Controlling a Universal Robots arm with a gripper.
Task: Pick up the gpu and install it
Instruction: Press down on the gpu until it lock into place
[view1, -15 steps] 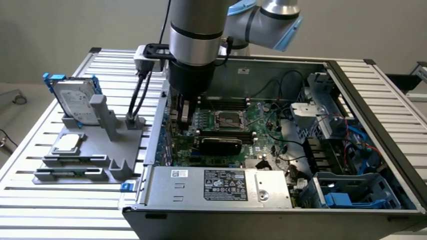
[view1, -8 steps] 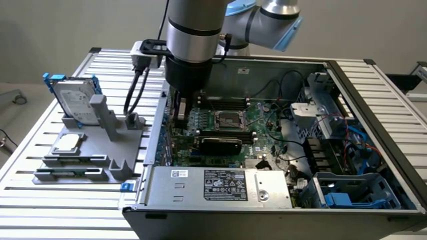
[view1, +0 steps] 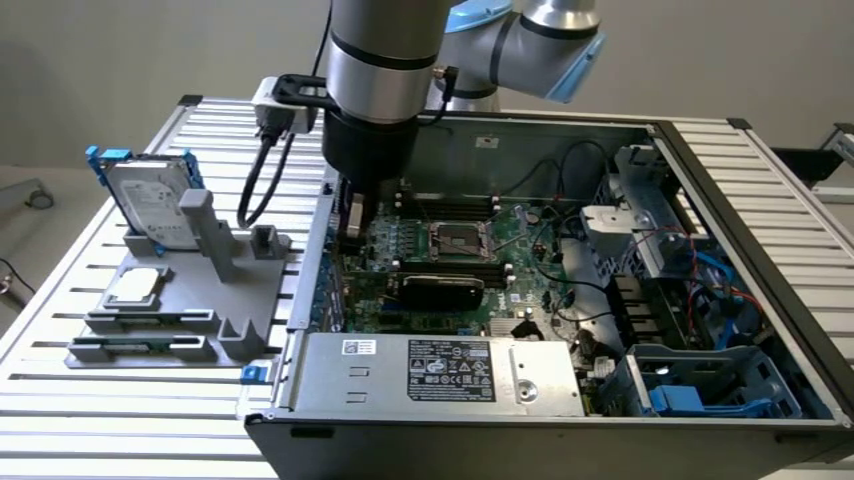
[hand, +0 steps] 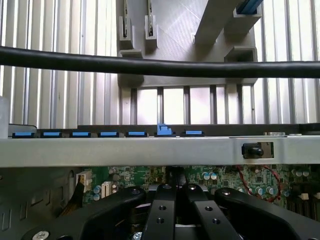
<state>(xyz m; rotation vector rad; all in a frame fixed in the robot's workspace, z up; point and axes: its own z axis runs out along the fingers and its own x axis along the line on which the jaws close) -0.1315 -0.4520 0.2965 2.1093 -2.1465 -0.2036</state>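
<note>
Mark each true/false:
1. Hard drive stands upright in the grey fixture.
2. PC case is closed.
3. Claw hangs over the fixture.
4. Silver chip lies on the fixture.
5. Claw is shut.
1. True: the hard drive stands on edge in the grey fixture, at the exterior view's left.
2. False: the case is open, with the motherboard exposed.
3. False: the claw is down inside the case, over the motherboard's edge nearest the fixture.
4. True: the chip lies flat there.
5. True: its fingers are together.
</note>
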